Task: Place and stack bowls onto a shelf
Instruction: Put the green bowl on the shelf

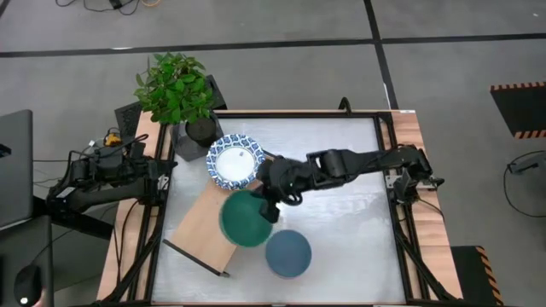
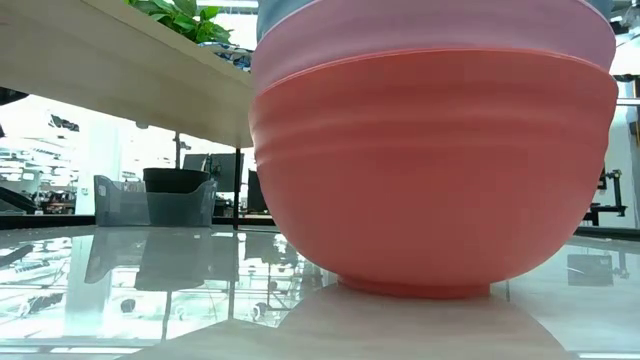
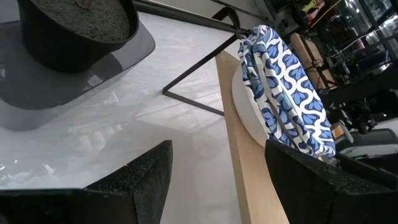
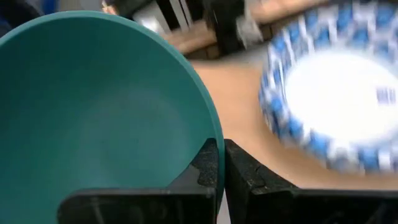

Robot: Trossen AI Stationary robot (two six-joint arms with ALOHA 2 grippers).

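The green bowl hangs in the air over the shelf's right edge, about halfway along the light-wood board, with my right gripper shut on its rim. The blue-and-white patterned bowls rest nested on the shelf's far end. A stack with a blue bowl on top, pink and red below, stands on the table near the shelf's near end. My left gripper waits open at the table's left edge, facing the patterned bowls. My right gripper pinches the green bowl's rim on its right side, one finger inside the bowl and one outside. The arm reaches in from the table's right. The bowl's mouth faces up.
A black plant pot with a green plant stands in a grey tray at the table's far left corner, close to the patterned bowls. The shelf lies diagonally on the table's left half; the right half is bare white surface.
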